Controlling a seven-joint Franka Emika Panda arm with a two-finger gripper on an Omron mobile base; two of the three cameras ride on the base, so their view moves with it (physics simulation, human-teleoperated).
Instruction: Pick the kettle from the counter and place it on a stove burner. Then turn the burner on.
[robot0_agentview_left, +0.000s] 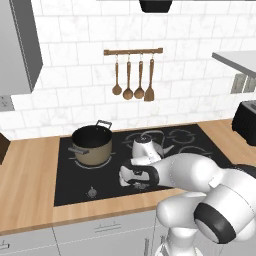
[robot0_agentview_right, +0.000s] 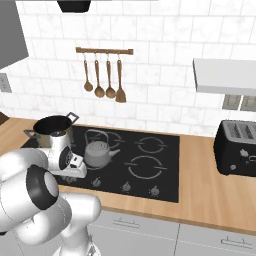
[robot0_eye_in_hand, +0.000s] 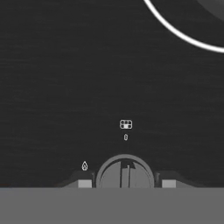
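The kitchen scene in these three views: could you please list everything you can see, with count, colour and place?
kettle: one, grey metal, on the black cooktop at a middle burner mark
pot: one, tan with black rim, back left of the cooktop
cooktop: one, black glass, set in the counter
burner marks: grey rings on the glass; some covered, so no sure count
knobs: small, dark, along the cooktop's front edge
counter: light brown wood
toaster: one, black, on the counter at right
wooden utensils: four, hanging from a wall rail
gripper: one, dark tips either side of a knob, jaws open
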